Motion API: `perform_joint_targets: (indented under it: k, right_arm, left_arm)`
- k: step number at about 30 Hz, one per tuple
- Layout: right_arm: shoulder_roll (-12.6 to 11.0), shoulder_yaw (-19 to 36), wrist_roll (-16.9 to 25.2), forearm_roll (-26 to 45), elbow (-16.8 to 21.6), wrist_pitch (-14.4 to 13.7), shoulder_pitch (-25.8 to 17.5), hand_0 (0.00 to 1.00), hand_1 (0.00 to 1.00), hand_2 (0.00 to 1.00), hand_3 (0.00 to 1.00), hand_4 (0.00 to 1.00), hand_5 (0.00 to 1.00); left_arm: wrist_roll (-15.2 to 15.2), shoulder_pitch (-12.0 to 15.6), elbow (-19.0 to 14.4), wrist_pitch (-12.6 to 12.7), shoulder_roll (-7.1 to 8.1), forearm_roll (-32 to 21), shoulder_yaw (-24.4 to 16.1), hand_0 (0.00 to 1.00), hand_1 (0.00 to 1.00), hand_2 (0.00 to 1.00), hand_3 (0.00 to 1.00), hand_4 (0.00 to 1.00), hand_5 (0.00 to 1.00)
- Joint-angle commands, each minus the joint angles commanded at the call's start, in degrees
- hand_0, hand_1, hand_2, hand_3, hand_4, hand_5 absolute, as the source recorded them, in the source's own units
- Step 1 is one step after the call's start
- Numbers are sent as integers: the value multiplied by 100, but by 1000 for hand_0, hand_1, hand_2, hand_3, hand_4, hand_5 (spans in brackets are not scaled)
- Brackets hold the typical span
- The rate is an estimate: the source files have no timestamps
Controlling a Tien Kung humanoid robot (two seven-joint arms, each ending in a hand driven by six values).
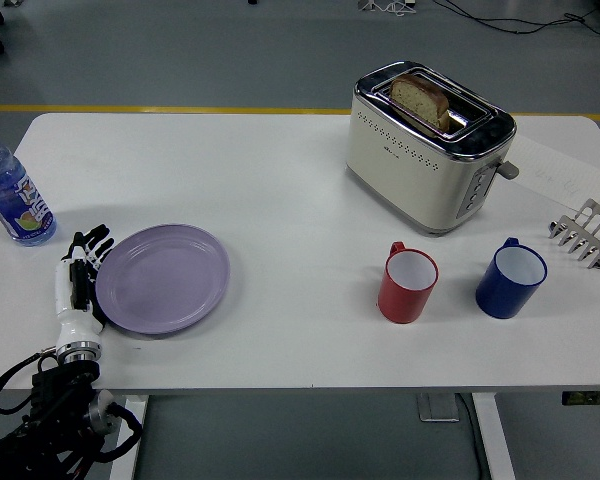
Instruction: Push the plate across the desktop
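A lilac plate (164, 278) lies flat on the white table (280, 200) at the front left. My left hand (81, 277) is white with black fingers. It stands edge-on against the plate's left rim, fingers straight and pointing away from me, holding nothing. The black arm comes up from the lower left corner. My right hand is out of view.
A water bottle (10, 193) stands at the far left. A cream toaster (427, 143) with a bread slice stands at the back right. A red mug (408, 283) and a blue mug (511, 277) stand right of centre. A metal toast rack (586, 233) is at the right edge.
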Motion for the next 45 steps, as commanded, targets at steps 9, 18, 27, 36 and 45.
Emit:
perform_joint_targets:
  k: [9,18,27,36,45]
  right_arm:
    - [-5,6,-4,-10,0,0,-32,531,501,614,554,254,202]
    - [-9,-17,5,10,0,1,-38,531,501,614,554,254,202]
    - [-33,-44,25,39,0,1,-31,531,500,613,554,254,203]
    - [-44,-63,36,47,0,-10,-45,531,497,613,554,255,203]
    - [-48,-69,47,56,0,-24,-55,531,496,612,554,257,205]
  left_arm:
    - [0,-72,-208,53,-35,-76,370,735,766,791,673,500,998]
    - [0,-266,-230,75,-111,-210,768,733,764,791,671,498,998]
    - [0,-539,-169,60,-281,-409,1152,731,764,791,667,490,998]
    - [0,-756,-234,-2,-281,-486,1591,730,764,790,665,483,998]
    - [0,-818,-373,-30,-281,-526,1931,727,761,790,665,480,998]
